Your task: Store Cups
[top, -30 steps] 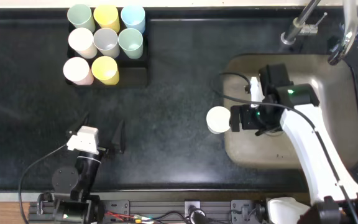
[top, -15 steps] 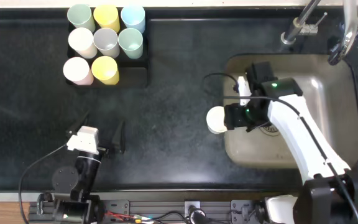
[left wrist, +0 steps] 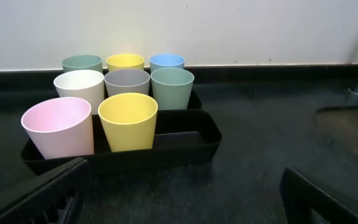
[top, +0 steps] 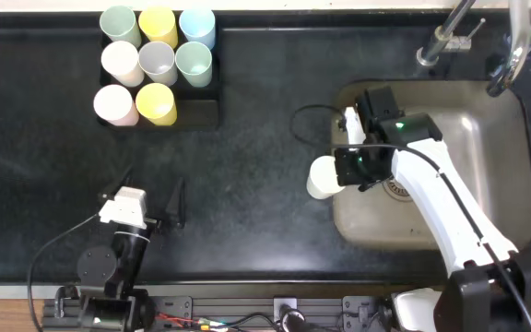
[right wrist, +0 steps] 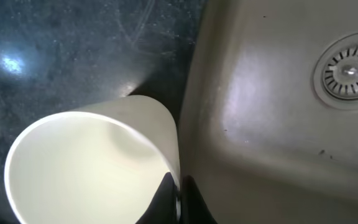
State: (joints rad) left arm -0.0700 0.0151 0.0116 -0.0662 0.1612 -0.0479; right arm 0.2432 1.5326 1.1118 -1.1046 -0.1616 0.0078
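Change: in the top view the right arm's wrist has crept toward the upper left, while the white cup (top: 322,177) barely shifts and now shows more of its side.
Right gripper (right wrist: 176,198): pinched tight on the cup's rim, one finger inside and one outside.
Cup position: centre-right of the top view, over the dark counter (top: 247,184), just beside the sink (top: 431,89).
Left gripper (left wrist: 179,190): spread wide, empty, lower left.
Meaning: the carry is probably starting; the tray (top: 212,118) at upper left has one free slot (left wrist: 185,134).
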